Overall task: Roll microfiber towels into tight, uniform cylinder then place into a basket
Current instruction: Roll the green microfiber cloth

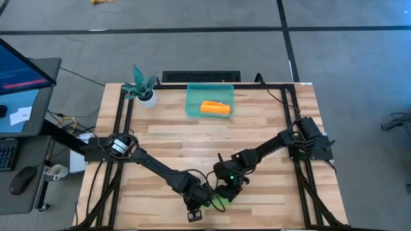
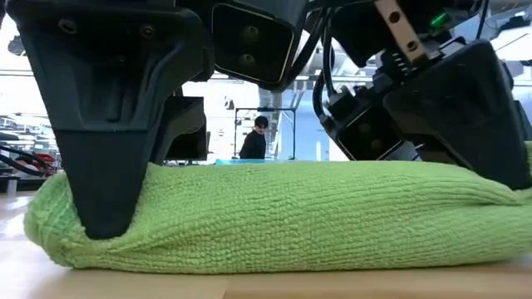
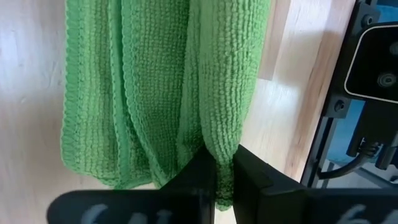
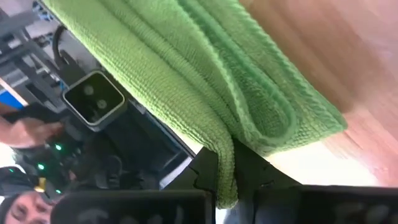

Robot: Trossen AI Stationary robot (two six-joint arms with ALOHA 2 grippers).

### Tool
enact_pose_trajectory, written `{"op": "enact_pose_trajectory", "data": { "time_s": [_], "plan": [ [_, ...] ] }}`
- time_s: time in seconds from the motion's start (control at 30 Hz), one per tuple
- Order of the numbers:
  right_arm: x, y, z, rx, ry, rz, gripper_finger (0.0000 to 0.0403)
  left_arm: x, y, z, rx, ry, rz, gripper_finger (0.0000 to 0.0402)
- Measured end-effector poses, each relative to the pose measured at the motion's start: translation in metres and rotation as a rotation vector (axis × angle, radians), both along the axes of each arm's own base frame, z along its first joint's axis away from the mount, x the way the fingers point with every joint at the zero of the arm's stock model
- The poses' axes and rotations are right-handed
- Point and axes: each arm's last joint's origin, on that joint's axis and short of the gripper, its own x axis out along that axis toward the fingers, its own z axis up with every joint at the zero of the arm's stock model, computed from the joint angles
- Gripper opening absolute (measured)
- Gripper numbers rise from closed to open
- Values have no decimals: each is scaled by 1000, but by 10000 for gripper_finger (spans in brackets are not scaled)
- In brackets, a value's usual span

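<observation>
Between both grippers at the table's near edge lies the loosely folded lime green microfiber towel (image 2: 274, 216).
Left gripper (image 3: 222, 180) has its dark fingers pinched tight on one end of the towel; right gripper (image 4: 236, 180) is clamped on a fold at the other end. Far beyond both tools, the shallow translucent teal plastic bin (image 1: 210, 90) holds the rolled orange-yellow towel (image 1: 215, 108), beside a small white pot with a teal plant (image 1: 142, 87).
</observation>
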Motion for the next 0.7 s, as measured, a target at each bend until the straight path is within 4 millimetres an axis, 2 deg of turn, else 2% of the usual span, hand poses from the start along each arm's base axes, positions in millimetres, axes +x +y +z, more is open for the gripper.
{"op": "enact_pose_trajectory", "data": {
  "time_s": [0.4, 0.7],
  "plan": [
    [5, -12, 0, -3, 30, -62, 43, -1, 1, 0, 15, -12, -58, 36],
    [5, -12, 0, -3, 29, -62, 43, -2, 0, 0, 14, -26, -113, 117]
  ]
}}
